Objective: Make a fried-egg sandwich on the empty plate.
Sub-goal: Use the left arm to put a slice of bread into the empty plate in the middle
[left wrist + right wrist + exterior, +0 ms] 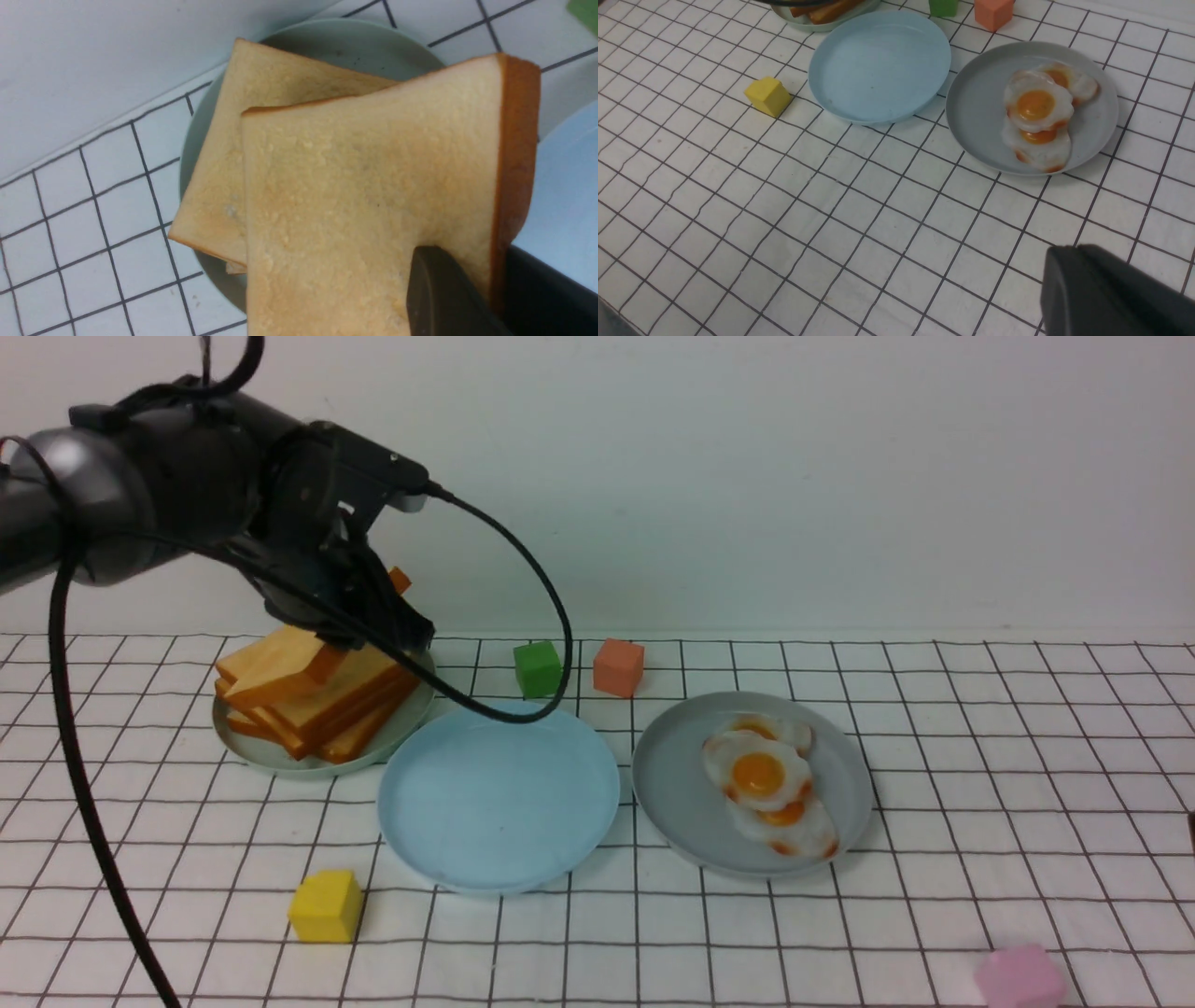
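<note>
Fried-egg sandwich, awaiting assembly in separate parts: drawing bread from the pale green plate (271,765), and egg from the pile of fried eggs (758,777) on the grey plate (667,784). With the left gripper (472,261), clasping a toast slice (364,200) by its crusted side, pressing on its broad face near the edge; probably pinching there to leave most of the slice free for laying flat. Tilting the slice above the other toast slices (210,200), apparently to part it from the pile. Leaving the empty plate (499,798) bare between bread and eggs, probably to keep both transfers short. Keeping the right gripper (1078,254) closed on nothing, well apart from the bread, likely to keep out of the way.

Relative to the left gripper, holding the sandwich's first slice right between the fingers, beside the empty plate and just over the pile; lying well apart to the robot's right, untouched, the eggs. Probably carrying the slice next to the empty plate, risking a slip from so narrow a hold or the dragging of a second slice.
</note>
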{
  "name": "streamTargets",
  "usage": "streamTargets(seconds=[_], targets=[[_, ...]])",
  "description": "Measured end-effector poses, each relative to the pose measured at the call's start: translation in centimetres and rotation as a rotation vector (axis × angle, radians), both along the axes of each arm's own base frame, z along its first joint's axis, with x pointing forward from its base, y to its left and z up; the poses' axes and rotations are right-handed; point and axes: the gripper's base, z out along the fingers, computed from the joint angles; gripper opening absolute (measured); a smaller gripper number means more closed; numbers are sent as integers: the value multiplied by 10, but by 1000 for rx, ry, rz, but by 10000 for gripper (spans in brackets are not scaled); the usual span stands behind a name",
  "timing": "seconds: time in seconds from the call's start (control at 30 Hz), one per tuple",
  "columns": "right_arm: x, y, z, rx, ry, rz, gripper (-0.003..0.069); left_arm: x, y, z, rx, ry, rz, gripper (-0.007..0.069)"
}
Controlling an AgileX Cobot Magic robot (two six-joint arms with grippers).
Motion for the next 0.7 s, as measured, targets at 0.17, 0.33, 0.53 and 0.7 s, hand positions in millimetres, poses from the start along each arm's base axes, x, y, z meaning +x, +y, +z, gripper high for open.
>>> streamTargets(seconds=[0.17, 0.33, 0.53, 0.7], targets=[[0, -1, -1, -20, -3, -5, 31, -39, -57, 10, 3, 16, -154, 123], [-1, -2, -2, -31, 13, 0, 34, -63, -91, -18, 25, 72, -266, 123], [-1, -2, -3, -38, 25, 4, 41, -59, -105, -50, 92, 44, -332, 123], [-2, -2, -4, -41, 31, 6, 47, -53, -106, -69, 136, 54, -336, 123]])
